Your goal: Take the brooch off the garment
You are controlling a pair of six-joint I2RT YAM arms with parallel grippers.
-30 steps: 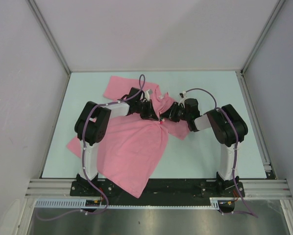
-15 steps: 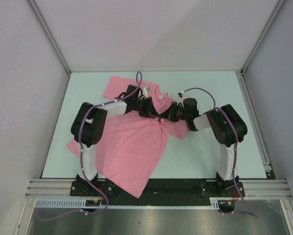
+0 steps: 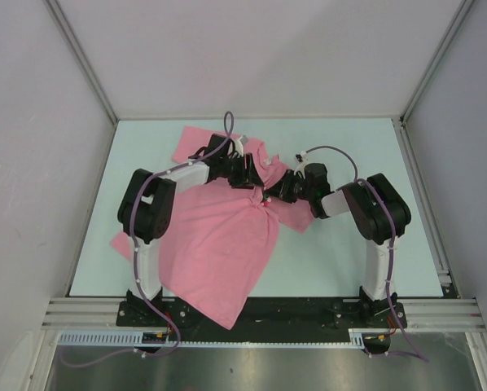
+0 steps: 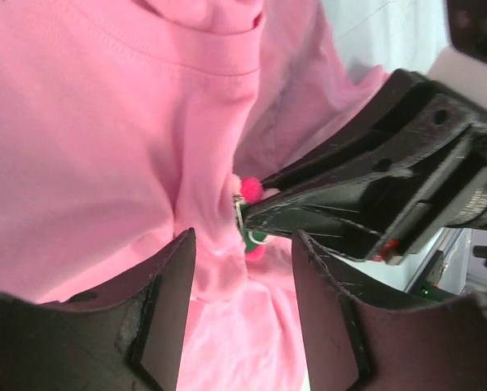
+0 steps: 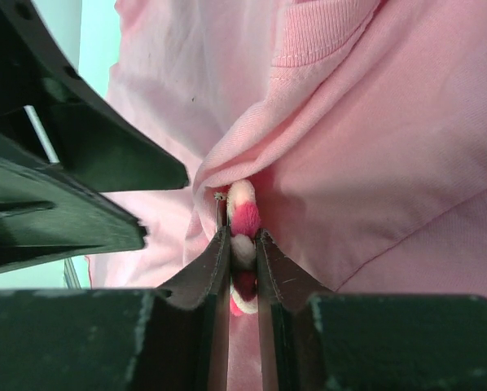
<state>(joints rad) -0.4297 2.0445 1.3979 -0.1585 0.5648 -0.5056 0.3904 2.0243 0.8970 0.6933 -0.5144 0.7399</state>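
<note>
The pink garment (image 3: 219, 244) lies crumpled across the table, with its collar (image 5: 325, 32) near both grippers. The brooch (image 5: 243, 216), a small pink, white and red flower pin, sticks out of a pinched fold of fabric. My right gripper (image 5: 243, 238) is shut on the brooch, which looks tiny in the top view (image 3: 265, 204). My left gripper (image 4: 242, 244) is open just left of it, its fingers (image 4: 166, 309) standing either side of a raised ridge of the garment (image 4: 89, 122) without pressing it. The right gripper's fingers (image 4: 349, 195) reach in from the right and hold the brooch (image 4: 250, 190).
The pale green table (image 3: 341, 244) is walled by white panels on three sides, with metal posts at the back corners. A sleeve (image 3: 195, 142) spreads toward the back left. The garment's hem hangs over the near edge (image 3: 227, 314) between the arm bases.
My left gripper has opened and let go of the fabric, and it has moved slightly up and toward the back. The right gripper stays clamped on the brooch.
</note>
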